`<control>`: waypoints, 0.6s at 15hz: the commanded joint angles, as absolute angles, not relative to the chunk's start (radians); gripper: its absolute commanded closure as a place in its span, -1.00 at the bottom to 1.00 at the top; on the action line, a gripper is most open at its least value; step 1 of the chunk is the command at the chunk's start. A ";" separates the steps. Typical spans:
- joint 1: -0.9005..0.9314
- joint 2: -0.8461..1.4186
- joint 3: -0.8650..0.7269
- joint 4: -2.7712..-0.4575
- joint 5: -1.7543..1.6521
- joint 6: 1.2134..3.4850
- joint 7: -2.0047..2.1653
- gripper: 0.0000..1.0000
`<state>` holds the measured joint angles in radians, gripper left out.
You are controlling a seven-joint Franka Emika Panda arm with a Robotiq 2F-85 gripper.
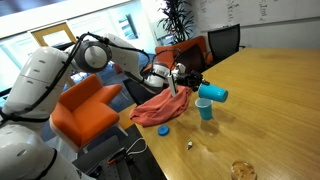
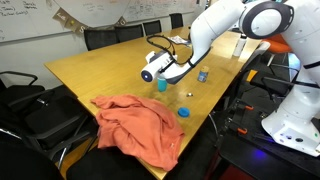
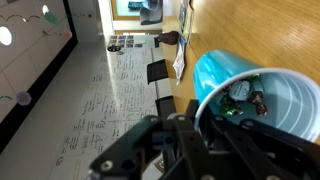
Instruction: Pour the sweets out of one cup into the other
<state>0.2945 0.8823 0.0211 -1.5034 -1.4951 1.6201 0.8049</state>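
My gripper (image 1: pixel 192 84) is shut on a blue cup (image 1: pixel 213 94) and holds it tipped on its side above the wooden table (image 1: pixel 270 100). A second blue cup (image 1: pixel 205 110) stands upright just below the held cup's mouth. In an exterior view the gripper (image 2: pixel 166 68) holds the tipped cup (image 2: pixel 149 74) over the standing cup (image 2: pixel 161 85). In the wrist view the held cup (image 3: pixel 262 84) fills the right side, with wrapped sweets (image 3: pixel 245 100) still inside it, and the gripper fingers (image 3: pixel 200 135) clasp its rim.
An orange-red cloth (image 1: pixel 158 108) (image 2: pixel 140 125) lies at the table edge. A blue lid (image 1: pixel 163 128) (image 2: pixel 183 112) and a small white bit (image 1: pixel 189 146) lie nearby. Another small blue object (image 2: pixel 202 75) sits beyond the cups. Orange and black chairs (image 1: pixel 85 105) surround the table.
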 commanded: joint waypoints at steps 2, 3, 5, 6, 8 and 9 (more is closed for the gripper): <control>0.314 0.936 0.027 -1.464 -1.530 1.526 0.750 0.97; 0.316 0.946 0.028 -1.459 -1.535 1.514 0.738 0.97; 0.319 0.971 0.029 -1.443 -1.547 1.497 0.722 0.97; 0.321 0.986 0.029 -1.428 -1.555 1.493 0.711 0.97; 0.322 1.018 0.028 -1.399 -1.569 1.491 0.688 0.97; 0.323 1.035 0.026 -1.380 -1.576 1.488 0.673 0.97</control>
